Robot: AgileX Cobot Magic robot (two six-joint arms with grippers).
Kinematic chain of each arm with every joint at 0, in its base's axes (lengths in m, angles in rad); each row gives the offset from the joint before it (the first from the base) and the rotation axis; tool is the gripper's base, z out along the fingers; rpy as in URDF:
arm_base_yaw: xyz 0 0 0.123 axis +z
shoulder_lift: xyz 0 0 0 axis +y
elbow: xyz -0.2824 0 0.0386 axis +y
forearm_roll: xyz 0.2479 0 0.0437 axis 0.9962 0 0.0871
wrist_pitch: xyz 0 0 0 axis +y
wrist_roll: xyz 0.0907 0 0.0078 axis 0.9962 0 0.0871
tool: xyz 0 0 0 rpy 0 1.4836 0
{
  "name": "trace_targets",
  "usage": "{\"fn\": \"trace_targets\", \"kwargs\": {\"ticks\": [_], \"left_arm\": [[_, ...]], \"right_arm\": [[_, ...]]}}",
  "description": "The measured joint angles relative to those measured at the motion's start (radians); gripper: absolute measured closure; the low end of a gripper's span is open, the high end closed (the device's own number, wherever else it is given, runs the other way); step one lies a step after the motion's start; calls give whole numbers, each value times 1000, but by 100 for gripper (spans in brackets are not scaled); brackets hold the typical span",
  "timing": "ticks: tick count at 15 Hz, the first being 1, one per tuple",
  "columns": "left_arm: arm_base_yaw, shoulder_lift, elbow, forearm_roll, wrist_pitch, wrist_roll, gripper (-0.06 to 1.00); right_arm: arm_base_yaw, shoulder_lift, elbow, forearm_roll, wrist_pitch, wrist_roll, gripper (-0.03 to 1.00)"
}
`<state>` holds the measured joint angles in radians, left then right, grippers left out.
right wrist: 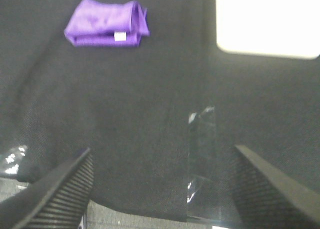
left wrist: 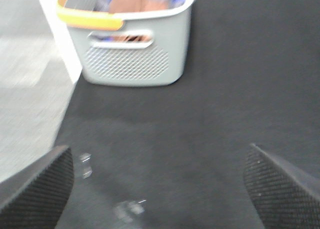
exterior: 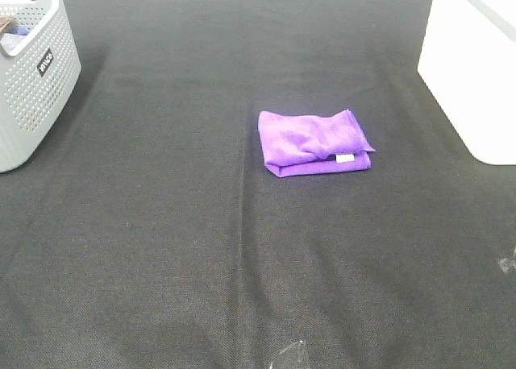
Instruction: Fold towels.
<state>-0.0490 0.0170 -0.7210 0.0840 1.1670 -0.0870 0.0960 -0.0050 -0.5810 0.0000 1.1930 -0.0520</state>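
Observation:
A bright purple towel lies folded into a small thick rectangle on the black cloth, a little right of the table's middle, with a small white tag on its near edge. The right wrist view shows the same towel far ahead of my right gripper, whose black fingers stand wide apart with nothing between them. My left gripper is also open and empty, hovering over bare black cloth far from the towel. Neither gripper shows in the exterior high view.
A grey perforated basket stands at the far left; in the left wrist view the basket holds cloths and has an orange handle. A white box stands at the far right. Clear tape patches sit near the table's front edge.

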Motion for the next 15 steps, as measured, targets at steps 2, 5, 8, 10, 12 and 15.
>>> {"fn": "trace_targets", "kwargs": {"ticks": [2, 5, 8, 10, 12, 15], "left_arm": [[0, -23, 36, -93, 23, 33, 9], [0, -23, 177, -181, -58, 87, 9], [0, -23, 204, -180, -78, 100, 9], [0, -23, 204, -180, -83, 102, 9], [0, -23, 204, -180, -83, 102, 9], [22, -23, 204, -180, -83, 107, 9]], "right_arm": [[0, 0, 80, 0, -60, -3, 24], [0, 0, 120, 0, -81, -4, 24], [0, 0, 126, 0, -89, -4, 24], [0, 0, 127, 0, -89, -4, 24], [0, 0, 127, 0, -89, -4, 24], [0, 0, 128, 0, -89, -3, 24]]}}
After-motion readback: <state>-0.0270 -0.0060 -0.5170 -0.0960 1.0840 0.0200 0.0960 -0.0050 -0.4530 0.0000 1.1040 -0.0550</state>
